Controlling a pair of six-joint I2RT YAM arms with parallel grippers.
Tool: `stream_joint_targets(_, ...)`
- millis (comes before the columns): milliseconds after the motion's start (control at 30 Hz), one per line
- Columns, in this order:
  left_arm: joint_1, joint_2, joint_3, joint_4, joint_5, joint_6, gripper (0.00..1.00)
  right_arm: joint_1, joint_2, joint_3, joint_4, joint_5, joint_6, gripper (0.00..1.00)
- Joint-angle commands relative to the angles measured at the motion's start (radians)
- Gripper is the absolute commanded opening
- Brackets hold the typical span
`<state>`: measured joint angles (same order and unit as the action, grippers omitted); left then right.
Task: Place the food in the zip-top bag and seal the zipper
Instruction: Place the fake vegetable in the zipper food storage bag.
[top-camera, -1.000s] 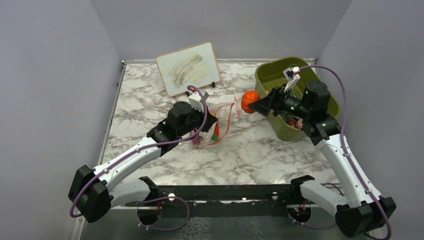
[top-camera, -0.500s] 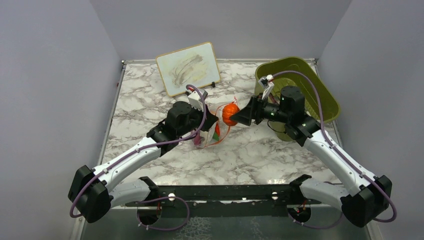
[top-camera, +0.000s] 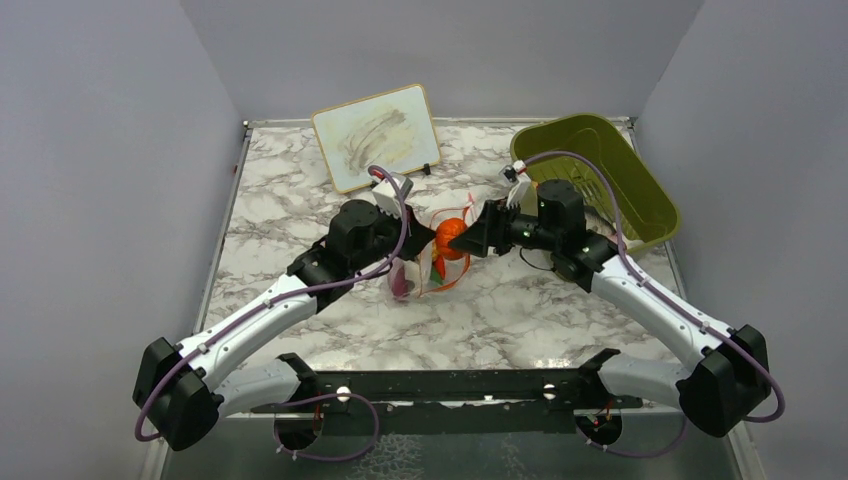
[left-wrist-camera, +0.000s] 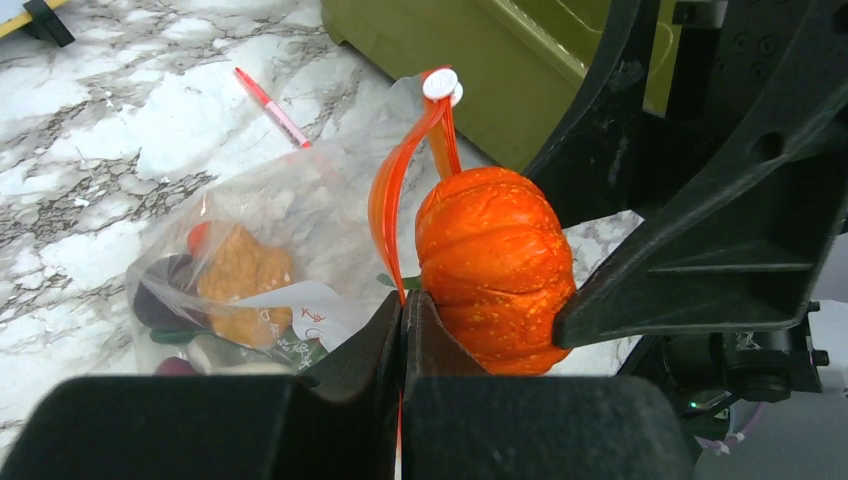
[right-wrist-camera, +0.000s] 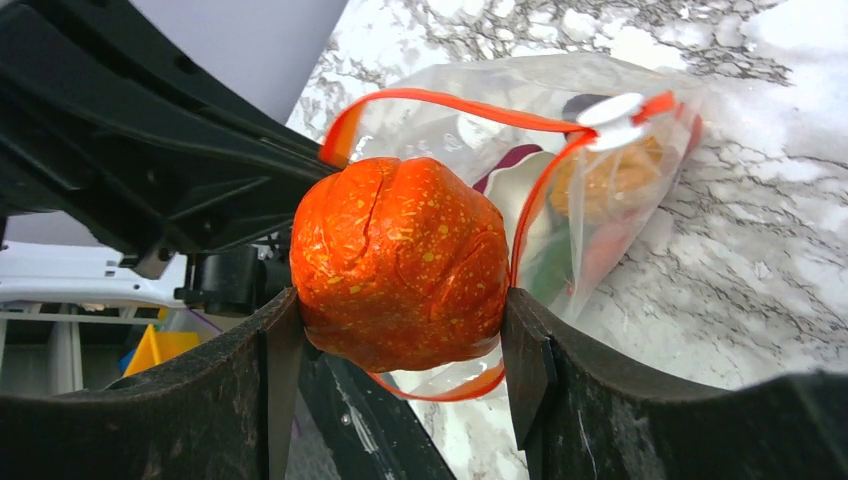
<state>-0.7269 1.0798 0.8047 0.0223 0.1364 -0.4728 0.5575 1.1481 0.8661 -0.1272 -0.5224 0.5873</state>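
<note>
My right gripper (right-wrist-camera: 400, 335) is clenched on the orange pumpkin (right-wrist-camera: 400, 265), 1 finger pressed against each side of it. Just ahead of those fingertips lies the open mouth of the zip-top bag (right-wrist-camera: 610, 200). The zipper (right-wrist-camera: 440, 97) loops above and below the pumpkin, so the toy sits right at the opening, partly inside the loop. Beyond my right fingertips, the white slider tab (right-wrist-camera: 612, 108) sits at the far end of the strip.

My left gripper (left-wrist-camera: 405, 312) is pinched tight on the zipper, the 2 fingers meeting with the red-orange strip caught between them, and it holds that edge of the mouth up off the marble table (left-wrist-camera: 90, 130). The pumpkin is just to the right of my left fingertips, touching the strip. The bag's body hangs ahead and to the left of them. Inside it I can make out a tan-orange lumpy piece (left-wrist-camera: 240, 275) and a dark purple piece (left-wrist-camera: 160, 300), with green and pale bits beneath.

Farther out from my left gripper, a red-pink stick (left-wrist-camera: 272, 107) lies on the marble, and the olive-green bin (left-wrist-camera: 450, 60) stands behind the bag.
</note>
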Motion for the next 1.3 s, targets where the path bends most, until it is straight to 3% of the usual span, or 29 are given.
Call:
stream_joint_targets(0,-0.002,-0.019,0.045,0.008,0.045,-0.005,0.00,0.010,0.024,-0.016,0.030,0.045,0.003,0.46)
stream_joint_targets(633,-0.002,-0.009,0.057,-0.008,0.028,0.012,0.00,0.020,0.064,0.090,-0.114,0.103,-0.007,0.74)
stream_joint_targets(1067,-0.002,-0.030,0.025,0.001,0.022,-0.002,0.00,0.021,0.043,0.095,-0.159,0.122,0.020,0.76)
stream_joint_targets(1267,-0.002,-0.042,0.012,0.003,0.017,-0.001,0.00,0.021,0.017,0.120,-0.182,0.123,-0.001,0.70)
